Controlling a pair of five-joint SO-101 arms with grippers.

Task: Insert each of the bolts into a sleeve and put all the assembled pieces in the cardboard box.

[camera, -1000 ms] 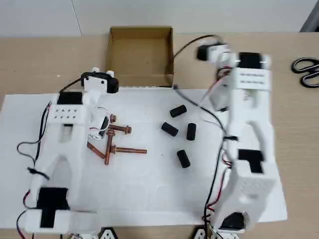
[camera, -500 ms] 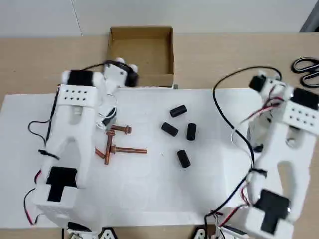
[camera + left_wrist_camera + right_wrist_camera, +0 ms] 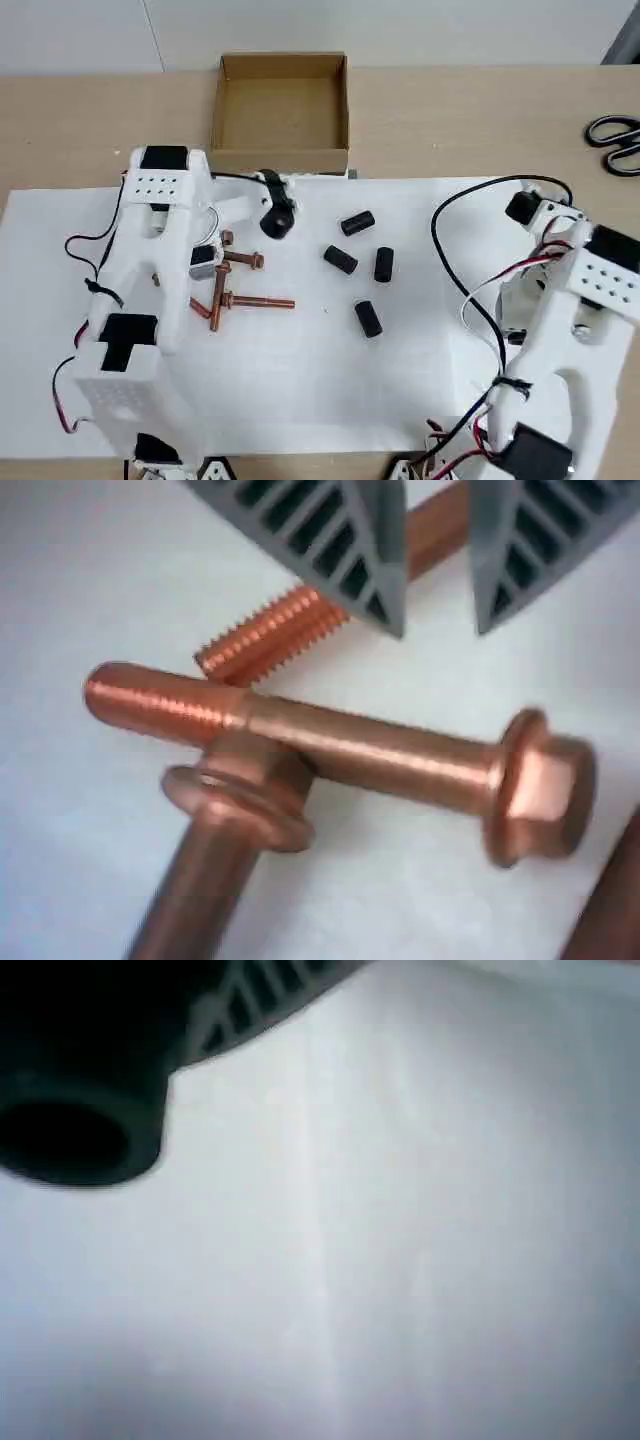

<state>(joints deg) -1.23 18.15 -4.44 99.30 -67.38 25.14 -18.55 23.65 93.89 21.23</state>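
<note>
Several copper bolts [image 3: 245,285] lie in a loose pile on the white sheet, left of centre. My left gripper [image 3: 437,575] hangs open just above them, and one bolt's shank [image 3: 430,525] runs under the gap between its grey ribbed fingers [image 3: 340,540]. Another bolt [image 3: 360,750] lies across a third one's head. Several black sleeves [image 3: 357,222] are scattered at mid-table. The cardboard box [image 3: 215,110] stands open at the back. My right gripper [image 3: 130,1040] is shut on a black sleeve [image 3: 75,1110], low over the bare sheet on the right side.
The right arm [image 3: 590,280] stands over the sheet's right edge, its cables looping toward the middle. Scissors [image 3: 612,140] lie at the far right on the wooden table. The white sheet [image 3: 300,390] has free room at its front.
The right arm has drawn back from beside the box to the right side of the sheet. The left arm's wrist has swung from near the box down over the bolts.
</note>
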